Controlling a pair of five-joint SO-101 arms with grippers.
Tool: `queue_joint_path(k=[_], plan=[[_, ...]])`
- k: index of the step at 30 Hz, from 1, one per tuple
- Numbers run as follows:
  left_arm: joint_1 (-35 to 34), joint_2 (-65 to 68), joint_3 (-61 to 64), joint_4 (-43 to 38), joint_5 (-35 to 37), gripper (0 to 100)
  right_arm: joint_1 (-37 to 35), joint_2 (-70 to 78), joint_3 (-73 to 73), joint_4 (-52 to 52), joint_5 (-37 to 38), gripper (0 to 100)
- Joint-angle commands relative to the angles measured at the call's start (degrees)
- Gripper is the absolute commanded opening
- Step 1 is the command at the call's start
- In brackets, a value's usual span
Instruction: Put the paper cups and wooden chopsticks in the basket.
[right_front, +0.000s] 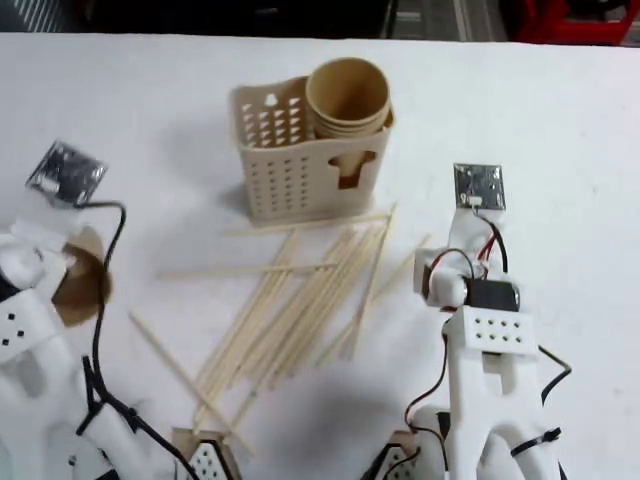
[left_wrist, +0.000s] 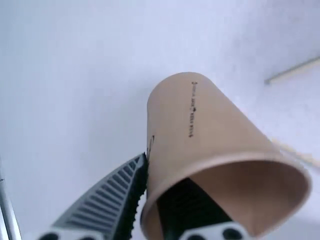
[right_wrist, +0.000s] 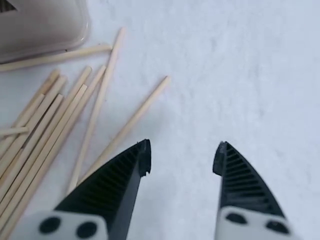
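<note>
Nearest to the robot, the left gripper (left_wrist: 161, 175) is closed on the wall of a paper cup (left_wrist: 215, 135), with one finger inside the mouth and the other pressing from outside. The cup is at the left side of the table (right_front: 560, 120); I cannot tell if it touches it. The right gripper (right_wrist: 182, 150) is wide open and holds nothing, just beside the chopsticks (right_front: 290, 300), which lie in a loose heap in the middle. Behind them stands the basket (right_front: 275, 170), with stacked cups (right_front: 347, 95) already in its right part. The step in hand seems to be carrying the held cup there. To do it well, I think the arm should pass high over the chopsticks and the basket wall, turn the cup mouth up, centre it over the stack, and loosen the grip only once it sits inside.
</note>
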Motion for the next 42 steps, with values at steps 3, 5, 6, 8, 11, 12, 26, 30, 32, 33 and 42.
queue_joint_path(k=[3, 5, 6, 8, 11, 12, 26, 30, 32, 33, 42], plan=[[14.99, -0.75, -20.04, 12.13, 13.71, 2, 0.13, -1.54, -0.53, -0.84, 0.00, 21.4], [19.47, -0.75, -24.18, 13.89, 17.85, 2, 0.13, -1.54, -0.53, -0.84, 0.00, 21.4], [21.58, -0.75, -25.93, 14.33, 19.78, 2, 0.13, -1.54, -0.53, -0.84, 0.00, 21.4], [25.80, -0.75, -29.10, 14.59, 23.56, 2, 0.13, -1.54, -0.53, -0.84, 0.00, 21.4], [31.69, -0.66, -33.41, 14.15, 29.10, 2, 0.13, -1.54, -0.53, -0.84, 0.00, 21.3], [33.54, -0.66, -34.99, 14.07, 30.68, 2, 0.13, -1.54, -0.53, -0.84, 0.00, 21.3], [50.51, 25.36, -66.99, 14.33, 43.52, 2, 0.13, -1.54, -0.53, -0.84, 0.00, 21.3], [54.02, 33.36, -76.84, 14.15, 43.87, 2, 0.13, -1.54, -0.53, -0.84, 0.00, 21.3], [54.99, 37.41, -80.88, 14.15, 44.84, 2, 0.13, -1.54, -0.53, -0.84, 0.00, 21.3], [55.25, 39.43, -82.73, 14.15, 45.45, 2, 0.13, -1.54, -0.53, -0.84, 0.00, 21.3], [55.78, 52.79, -89.58, 14.51, 46.07, 2, 0.13, -1.54, -0.53, -0.84, 0.00, 21.3]])
